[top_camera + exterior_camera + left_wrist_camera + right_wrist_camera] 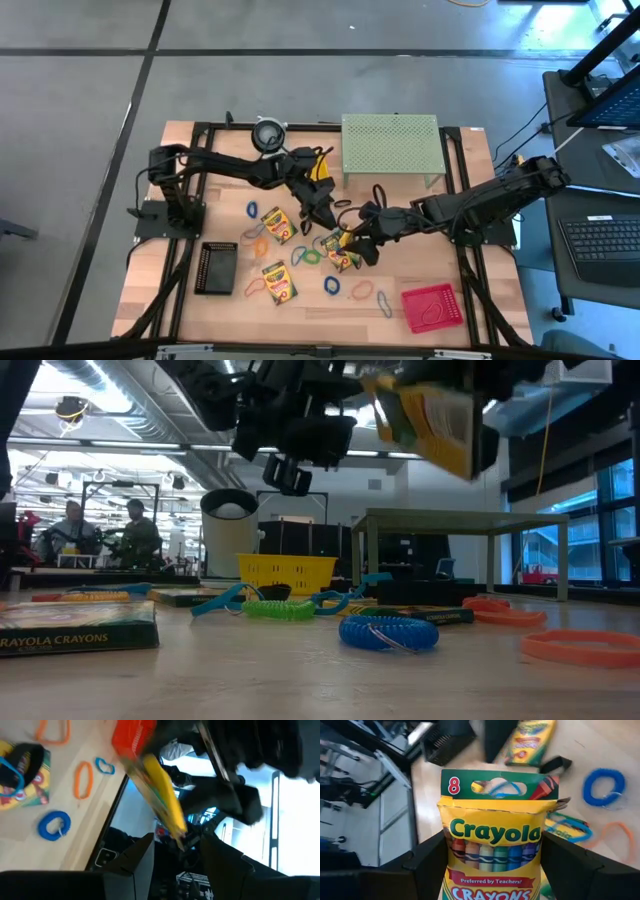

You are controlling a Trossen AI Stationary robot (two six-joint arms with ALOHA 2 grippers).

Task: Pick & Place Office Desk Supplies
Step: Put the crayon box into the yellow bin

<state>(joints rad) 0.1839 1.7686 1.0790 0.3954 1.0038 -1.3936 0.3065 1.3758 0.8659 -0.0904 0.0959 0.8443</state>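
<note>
Gripping a crayon box between its two fingers, the right hand hangs above the middle of the desk, the box raised clear of the wood and clamped across its narrow width with its long axis running out ahead of the fingers. Just beyond it, the left hand hovers with fingers apart and nothing between them, so the right is plainly the arm to place the box. Farther off, near the desk's front right corner, lies the red tray, a likely drop-off, with loose rubber bands and more crayon boxes lying about.
</note>
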